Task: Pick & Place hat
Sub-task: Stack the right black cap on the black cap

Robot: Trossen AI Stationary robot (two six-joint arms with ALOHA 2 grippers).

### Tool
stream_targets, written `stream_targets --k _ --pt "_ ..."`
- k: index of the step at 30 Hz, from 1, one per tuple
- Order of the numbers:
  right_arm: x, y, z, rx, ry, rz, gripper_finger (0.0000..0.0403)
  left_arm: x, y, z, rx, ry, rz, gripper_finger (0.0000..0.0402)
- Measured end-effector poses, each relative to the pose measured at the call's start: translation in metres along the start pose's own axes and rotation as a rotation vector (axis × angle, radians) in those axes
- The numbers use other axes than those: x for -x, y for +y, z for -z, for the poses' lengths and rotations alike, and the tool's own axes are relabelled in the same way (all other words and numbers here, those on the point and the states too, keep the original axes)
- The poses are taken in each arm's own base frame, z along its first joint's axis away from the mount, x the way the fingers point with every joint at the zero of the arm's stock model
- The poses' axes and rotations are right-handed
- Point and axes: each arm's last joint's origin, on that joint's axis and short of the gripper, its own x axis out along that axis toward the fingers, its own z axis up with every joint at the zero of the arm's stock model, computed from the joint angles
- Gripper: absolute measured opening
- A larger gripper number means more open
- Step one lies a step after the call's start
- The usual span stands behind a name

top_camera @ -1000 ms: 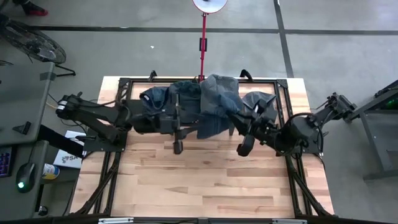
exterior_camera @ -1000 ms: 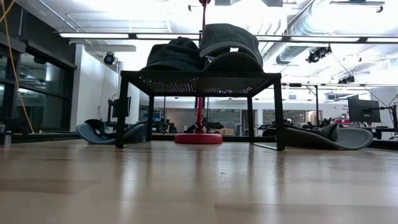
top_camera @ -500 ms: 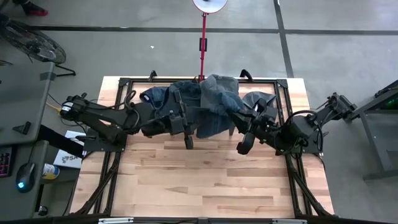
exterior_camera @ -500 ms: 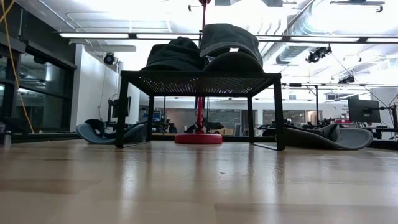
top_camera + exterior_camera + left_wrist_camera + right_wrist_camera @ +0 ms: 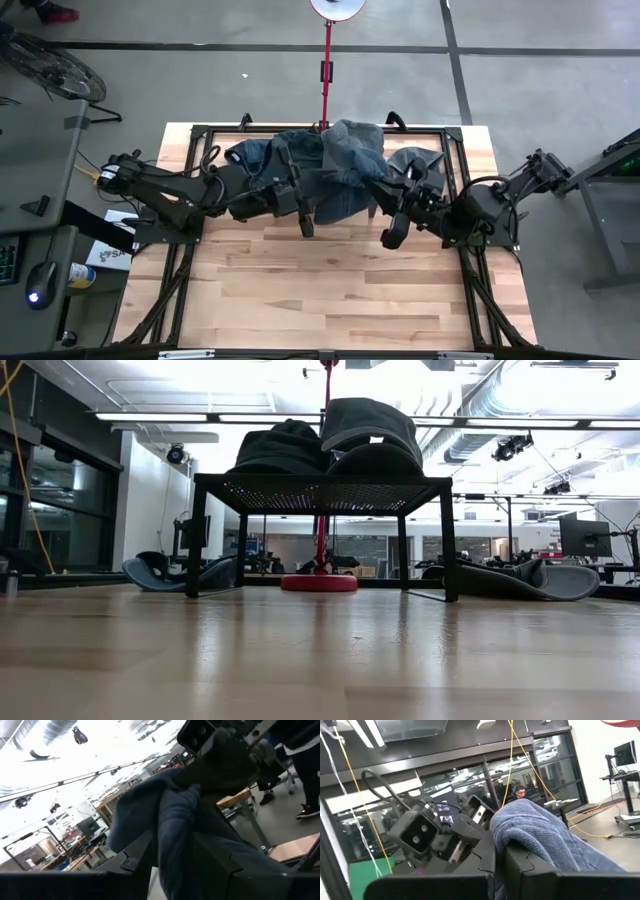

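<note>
A blue cloth hat (image 5: 345, 170) hangs between my two grippers, over the black mesh rack (image 5: 200, 135) at the table's far side. My left gripper (image 5: 318, 192) reaches in from the left and is part open around the hat's cloth. My right gripper (image 5: 372, 188) reaches in from the right and is shut on the same hat (image 5: 540, 835). Two more hats (image 5: 252, 155) (image 5: 420, 165) lie on the rack top. In the low view hats (image 5: 285, 445) sit on the rack (image 5: 320, 490), and no gripper shows there. My left gripper has a bunched fold of the hat's blue cloth (image 5: 172, 835) between its two part-open fingers. The fingers come roughly level from the table's left. The cloth bulges out beyond the fingers toward the other arm. I cannot tell whether the hat touches the rack. My right gripper pinches the hat's towelling cloth (image 5: 520, 837) between its two fingers, coming roughly level from the table's right. The cloth rises over one finger (image 5: 530, 860) and drapes down past it. One layer or several, I cannot tell.
A red lamp pole (image 5: 326, 60) stands behind the rack, its round base (image 5: 318, 582) on the table's far edge. The wooden tabletop (image 5: 330, 290) in front of the rack is bare. Desks and gear flank the table on both sides.
My left gripper has rolled about its own axis and shifted a little toward the table's right, closer to the right gripper, staying part open around the hat's cloth. It has held still for the last half second.
</note>
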Motion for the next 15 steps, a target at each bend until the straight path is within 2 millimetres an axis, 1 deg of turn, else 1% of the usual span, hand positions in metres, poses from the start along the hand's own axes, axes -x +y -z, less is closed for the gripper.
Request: stream_targets --k 8,15 --pt "-0.0051 -0.0027 -0.0002 -0.039 -0.009 -0.048 0.0000 -0.0041 -0.0053 0.0049 -0.036 0.044 -0.025 0.0131" --pt "-0.0050 -0.0026 -0.0003 -0.039 -0.009 -0.051 0.0000 -0.0036 -0.0033 0.0061 -0.035 0.093 -0.087 0.0128"
